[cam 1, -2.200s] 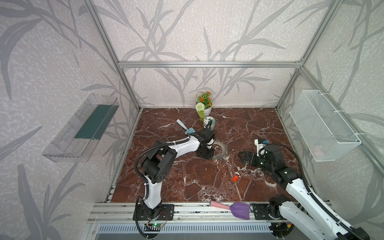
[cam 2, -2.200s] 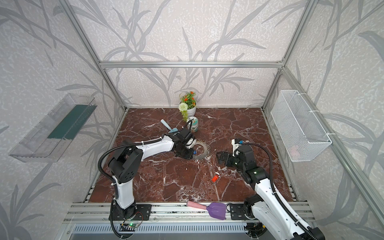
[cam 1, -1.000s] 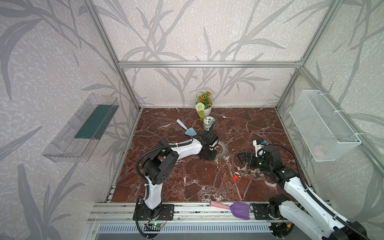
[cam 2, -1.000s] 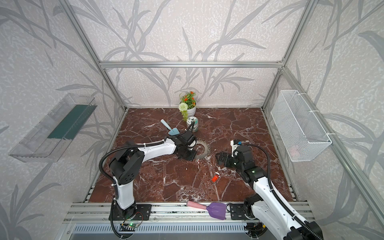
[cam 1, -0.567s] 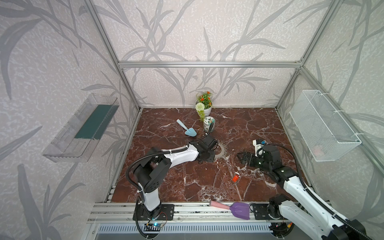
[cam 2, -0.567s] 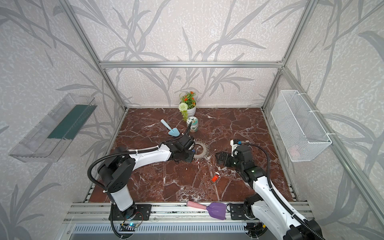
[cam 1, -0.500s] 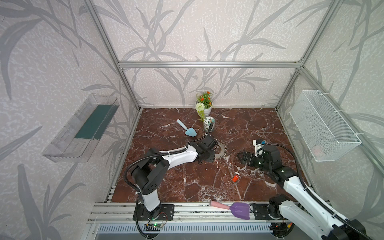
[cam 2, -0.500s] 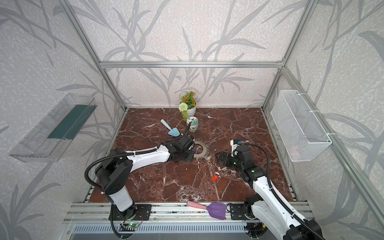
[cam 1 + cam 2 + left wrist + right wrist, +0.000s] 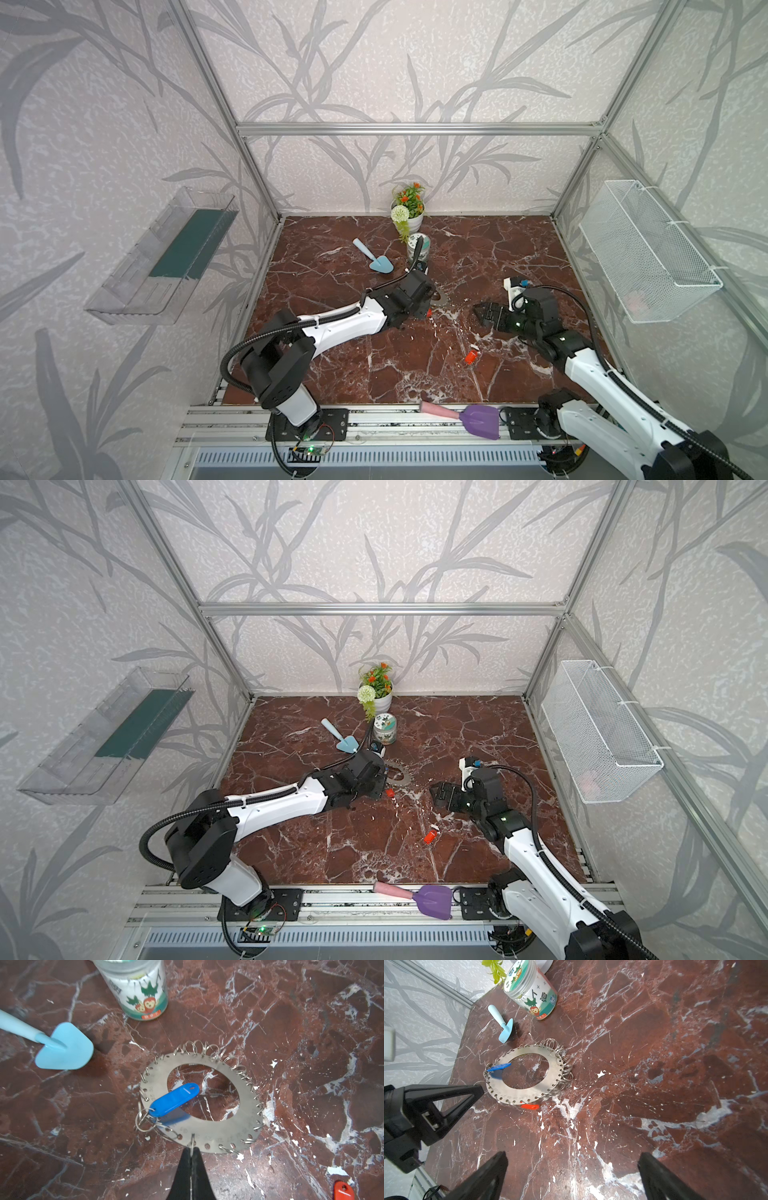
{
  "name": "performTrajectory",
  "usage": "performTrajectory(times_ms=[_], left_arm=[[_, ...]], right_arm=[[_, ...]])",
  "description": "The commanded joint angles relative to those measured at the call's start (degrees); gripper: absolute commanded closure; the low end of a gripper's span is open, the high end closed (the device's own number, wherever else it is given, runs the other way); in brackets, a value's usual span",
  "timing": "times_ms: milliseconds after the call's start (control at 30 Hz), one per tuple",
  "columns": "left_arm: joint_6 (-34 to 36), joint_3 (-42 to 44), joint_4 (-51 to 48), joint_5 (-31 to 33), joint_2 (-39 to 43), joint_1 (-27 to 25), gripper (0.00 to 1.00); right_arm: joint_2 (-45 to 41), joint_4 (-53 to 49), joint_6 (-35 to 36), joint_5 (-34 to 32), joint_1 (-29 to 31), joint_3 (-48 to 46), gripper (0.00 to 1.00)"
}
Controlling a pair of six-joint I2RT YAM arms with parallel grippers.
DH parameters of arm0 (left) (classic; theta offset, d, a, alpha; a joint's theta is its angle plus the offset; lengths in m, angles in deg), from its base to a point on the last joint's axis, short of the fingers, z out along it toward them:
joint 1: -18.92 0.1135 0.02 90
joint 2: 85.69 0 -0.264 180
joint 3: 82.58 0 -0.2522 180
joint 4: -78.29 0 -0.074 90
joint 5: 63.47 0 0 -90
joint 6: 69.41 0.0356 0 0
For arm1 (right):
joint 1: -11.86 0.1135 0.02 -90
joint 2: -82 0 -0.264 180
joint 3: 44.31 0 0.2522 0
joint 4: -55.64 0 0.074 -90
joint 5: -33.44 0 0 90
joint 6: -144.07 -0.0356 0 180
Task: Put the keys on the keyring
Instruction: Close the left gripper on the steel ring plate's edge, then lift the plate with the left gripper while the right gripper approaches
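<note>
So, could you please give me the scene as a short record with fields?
left end effector: shut on a split ring at the keyring's edge
right end effector: open, empty, apart from the keyring
blue key: lies across the keyring, one end on a split ring
red-orange key: loose on the table

Left arm (image 9: 345, 322): jaws together; right arm (image 9: 590, 374): jaws apart

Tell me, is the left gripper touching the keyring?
Touching. In the left wrist view the left gripper is shut on one of the small wire rings along the edge of the keyring.
</note>
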Motion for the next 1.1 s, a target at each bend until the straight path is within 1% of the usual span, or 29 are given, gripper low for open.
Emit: performTrajectory(times_ms=[0, 100, 300, 400, 467, 700, 767, 967, 1067], left_arm=[[1.75, 1.5, 4.75, 5.53, 3.53, -0.77, 1.0], [2.63, 2.63, 7.6, 7.01, 5.38, -0.91, 1.0], [5.36, 4.06, 14.39, 7.11, 7.67, -0.99, 1.0], [6.84, 5.82, 19.84, 5.58, 9.15, -0.99, 1.0], [8.17, 6.45, 22.49, 3.43, 9.97, -1.01, 1.0], [11.78, 6.66, 25.81, -6.17, 13.5, -0.52, 1.0], [11.85, 6.58, 26.03, -10.11, 14.7, 0.39, 1.0], [11.97, 3.11, 22.84, -23.92, 16.27, 3.96, 1.0], [11.55, -0.16, 20.36, -32.16, 15.69, 6.67, 1.0]], right_arm=[[0.36, 1.73, 0.71, 0.59, 0.23, 2.28, 0.01], [1.0, 2.11, 0.8, 0.6, 0.23, 2.55, 0.01], [2.47, 3.55, 0.88, 0.63, 0.28, 3.78, 0.01], [3.18, 4.94, 0.64, 0.82, 0.24, 4.52, 0.01], [3.64, 5.86, 0.45, 0.92, 0.22, 5.14, 0.01], [4.63, 11.18, 0.18, 3.49, -0.07, 6.81, 0.01], [4.31, 13.4, -0.22, 4.43, -0.59, 6.75, 0.01], [2.71, 21.4, -3.53, 9.88, -3.91, 6.59, 0.01], [2.52, 24.87, -4.28, 12.74, -4.42, 7.32, 0.0]])
